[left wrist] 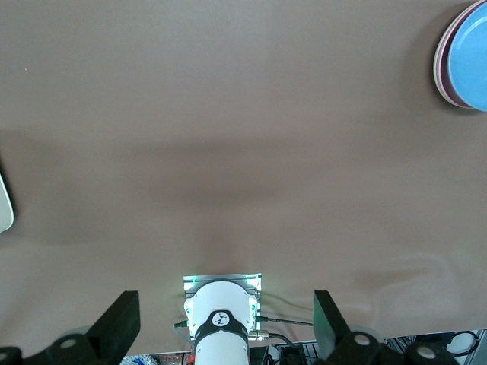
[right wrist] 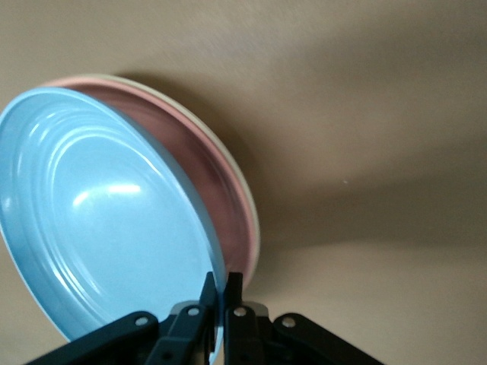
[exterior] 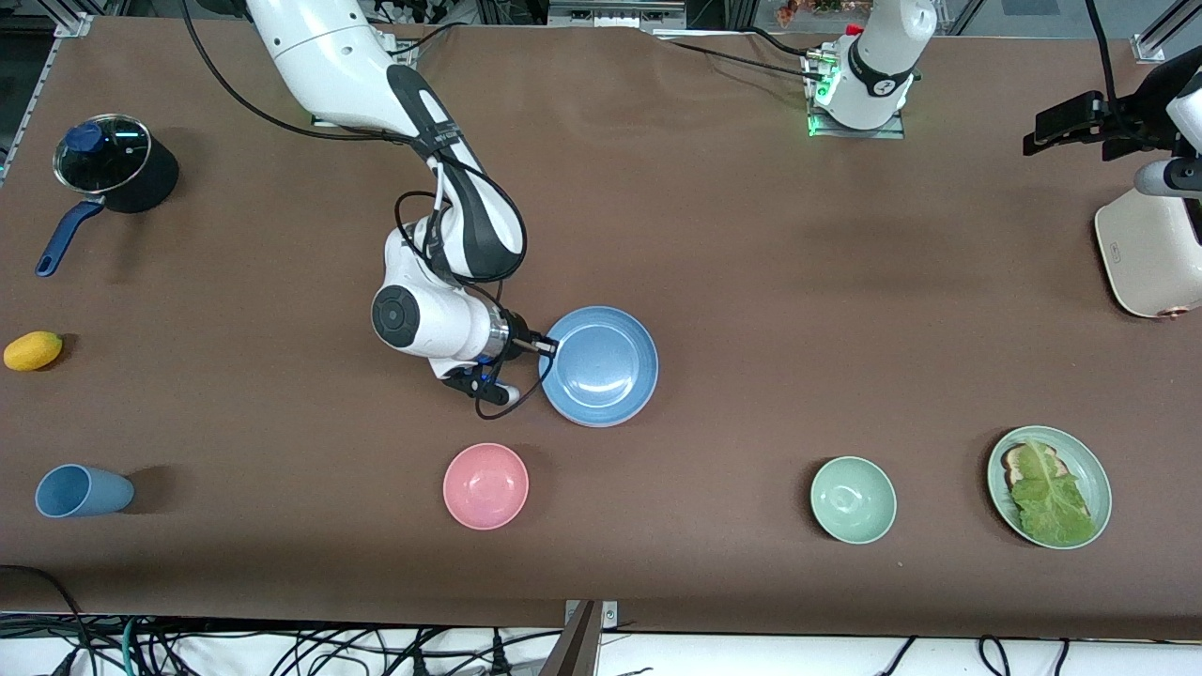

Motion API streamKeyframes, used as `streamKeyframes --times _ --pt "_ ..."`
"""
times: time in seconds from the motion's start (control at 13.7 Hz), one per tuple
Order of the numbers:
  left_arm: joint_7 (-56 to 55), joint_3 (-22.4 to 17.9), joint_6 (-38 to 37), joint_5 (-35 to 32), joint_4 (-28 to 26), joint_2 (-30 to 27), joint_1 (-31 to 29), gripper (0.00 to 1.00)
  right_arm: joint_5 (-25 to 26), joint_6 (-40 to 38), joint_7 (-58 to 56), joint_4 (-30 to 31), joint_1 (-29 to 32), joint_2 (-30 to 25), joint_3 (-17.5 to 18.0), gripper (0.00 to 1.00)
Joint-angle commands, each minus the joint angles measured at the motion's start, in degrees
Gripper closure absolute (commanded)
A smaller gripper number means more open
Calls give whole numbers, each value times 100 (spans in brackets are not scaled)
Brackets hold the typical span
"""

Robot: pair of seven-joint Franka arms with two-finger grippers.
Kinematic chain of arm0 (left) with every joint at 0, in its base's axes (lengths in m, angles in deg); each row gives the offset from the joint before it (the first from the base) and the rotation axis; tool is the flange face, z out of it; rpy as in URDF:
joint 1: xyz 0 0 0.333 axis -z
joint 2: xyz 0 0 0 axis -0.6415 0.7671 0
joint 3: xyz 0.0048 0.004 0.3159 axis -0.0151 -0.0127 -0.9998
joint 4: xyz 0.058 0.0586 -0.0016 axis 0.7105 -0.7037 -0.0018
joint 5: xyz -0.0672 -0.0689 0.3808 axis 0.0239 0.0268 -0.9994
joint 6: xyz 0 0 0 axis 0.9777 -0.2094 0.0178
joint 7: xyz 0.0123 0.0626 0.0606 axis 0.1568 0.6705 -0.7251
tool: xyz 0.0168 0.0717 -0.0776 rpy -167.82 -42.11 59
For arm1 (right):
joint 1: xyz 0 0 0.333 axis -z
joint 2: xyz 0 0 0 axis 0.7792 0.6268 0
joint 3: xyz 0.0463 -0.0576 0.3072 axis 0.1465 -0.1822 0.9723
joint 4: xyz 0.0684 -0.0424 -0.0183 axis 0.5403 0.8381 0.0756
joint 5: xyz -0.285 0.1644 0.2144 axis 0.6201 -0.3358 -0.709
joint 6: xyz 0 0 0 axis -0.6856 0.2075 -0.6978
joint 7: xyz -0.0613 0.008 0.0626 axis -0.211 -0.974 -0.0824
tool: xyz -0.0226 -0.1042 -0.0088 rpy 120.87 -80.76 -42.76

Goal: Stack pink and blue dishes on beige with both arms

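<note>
My right gripper point(exterior: 547, 346) is shut on the rim of the blue plate point(exterior: 601, 366), at the edge toward the right arm's end of the table. In the right wrist view the right gripper point(right wrist: 225, 285) pinches the blue plate point(right wrist: 99, 220), which tilts over the pink plate point(right wrist: 205, 175). The pink plate lies on the beige plate point(right wrist: 249, 217), of which only the rim shows. In the left wrist view the blue plate point(left wrist: 470, 57) covers the pink plate point(left wrist: 444, 68). My left gripper point(exterior: 1042, 131) waits open over the table by the toaster; the left gripper point(left wrist: 226, 304) holds nothing.
A cream toaster point(exterior: 1150, 253) stands at the left arm's end. Nearer the front camera are a pink bowl point(exterior: 485, 485), a green bowl point(exterior: 853, 499), a green plate with toast and lettuce point(exterior: 1089, 469) and a blue cup point(exterior: 83, 491). A lidded pot point(exterior: 113, 164) and a yellow fruit point(exterior: 33, 350) sit at the right arm's end.
</note>
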Motion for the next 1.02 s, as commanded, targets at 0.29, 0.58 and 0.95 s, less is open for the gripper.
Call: streamKeyframes --times 0.29,0.58,0.95 --pt "0 110 56 -169 -106 108 68 0 473 -575 -145 -71 -25 -408 -417 0" --pt "88 216 214 -468 -80 222 85 0 1606 -1287 -197 -116 -25 -1111 -848 0" --pt "105 304 328 -521 -97 249 85 0 2919 -2393 -1864 -134 -25 -2060 -1769 0"
